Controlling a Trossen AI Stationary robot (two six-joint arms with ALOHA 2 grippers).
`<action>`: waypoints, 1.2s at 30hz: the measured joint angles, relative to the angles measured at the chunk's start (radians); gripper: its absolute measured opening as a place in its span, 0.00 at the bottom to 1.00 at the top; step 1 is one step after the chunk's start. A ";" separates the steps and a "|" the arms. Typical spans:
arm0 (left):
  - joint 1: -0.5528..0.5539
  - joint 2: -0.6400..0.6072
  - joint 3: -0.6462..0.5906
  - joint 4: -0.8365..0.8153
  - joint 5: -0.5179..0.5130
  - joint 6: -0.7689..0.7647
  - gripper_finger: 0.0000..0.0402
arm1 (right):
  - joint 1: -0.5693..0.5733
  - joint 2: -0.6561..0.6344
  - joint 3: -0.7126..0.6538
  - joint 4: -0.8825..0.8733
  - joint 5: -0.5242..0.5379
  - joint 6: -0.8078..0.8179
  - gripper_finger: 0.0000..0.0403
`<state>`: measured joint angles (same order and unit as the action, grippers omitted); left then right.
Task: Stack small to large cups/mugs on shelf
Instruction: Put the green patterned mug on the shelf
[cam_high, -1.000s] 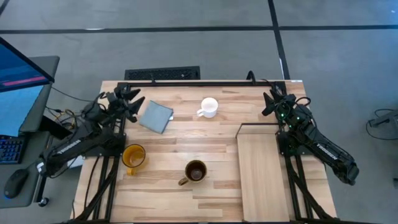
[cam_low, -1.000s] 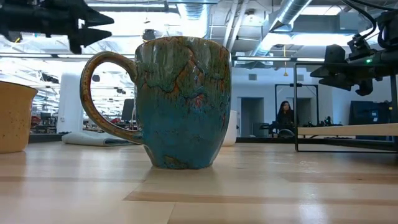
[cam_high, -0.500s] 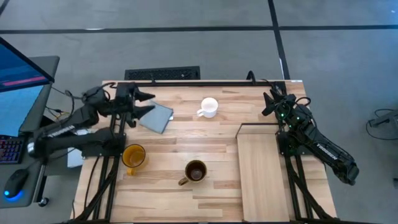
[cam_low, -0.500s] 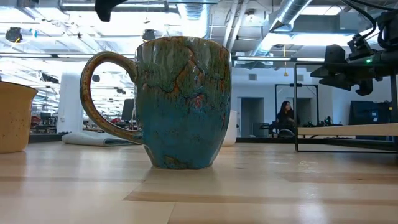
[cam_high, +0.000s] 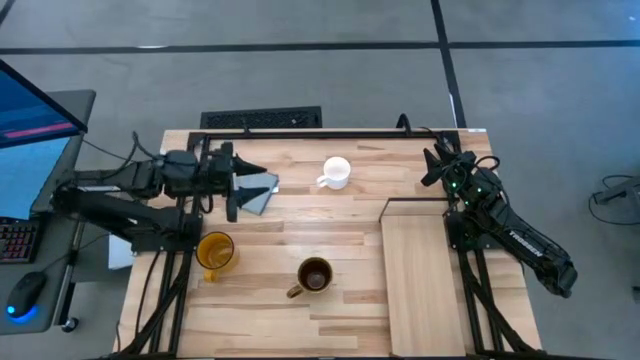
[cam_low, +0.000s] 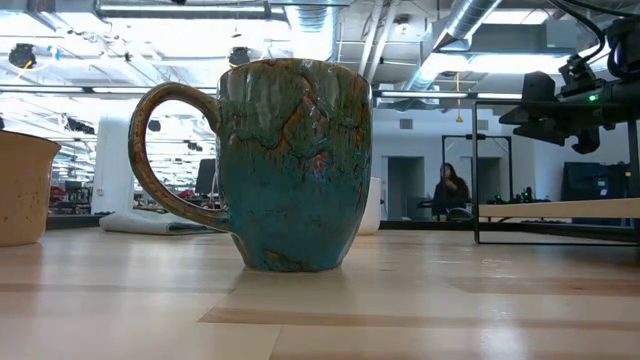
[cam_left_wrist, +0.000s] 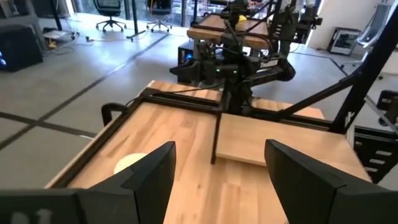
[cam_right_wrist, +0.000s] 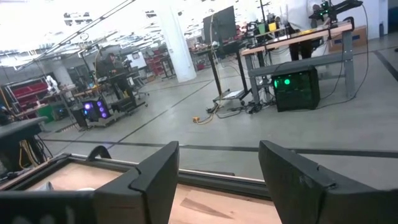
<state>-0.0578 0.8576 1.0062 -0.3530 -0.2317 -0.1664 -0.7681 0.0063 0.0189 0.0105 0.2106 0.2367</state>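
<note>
A white mug (cam_high: 335, 172) stands at the far middle of the table. A yellow-orange mug (cam_high: 215, 250) stands near left, and a dark brown mug (cam_high: 315, 275) near middle. In the low view the brown mug (cam_low: 295, 165) fills the front. The light wooden shelf (cam_high: 425, 275) lies at the right. My left gripper (cam_high: 248, 185) is open and empty, raised above the grey-blue cloth (cam_high: 262, 190), pointing toward the table's right; its wrist view (cam_left_wrist: 217, 180) shows the white mug (cam_left_wrist: 129, 163) ahead. My right gripper (cam_high: 430, 168) is open and empty by the shelf's far end.
A dark metal frame (cam_high: 300, 132) runs along the table's far edge. The raised shelf shows at the right of the low view (cam_low: 560, 210). A desk with a monitor (cam_high: 30, 150) stands left of the table. A person (cam_low: 450, 190) sits far off in the room behind.
My left gripper has risen out of the low view and swung from the table's far left corner toward the right, over the grey-blue cloth, turning so it points at the table's right side. The mugs and my right arm have kept still.
</note>
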 joint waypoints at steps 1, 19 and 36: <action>-0.032 0.009 0.001 0.000 -0.031 -0.012 0.59 | 0.000 0.000 0.000 0.000 0.000 0.000 0.61; -0.477 0.313 0.001 0.012 -0.475 -0.445 0.59 | 0.000 0.000 0.000 0.000 -0.001 0.000 0.61; -0.593 0.551 0.001 0.046 -0.298 -0.818 0.59 | 0.001 0.000 0.000 0.000 -0.001 0.001 0.61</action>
<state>-0.6507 1.4087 1.0073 -0.3074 -0.5299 -0.9847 -0.7673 0.0063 0.0189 0.0100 0.2096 0.2375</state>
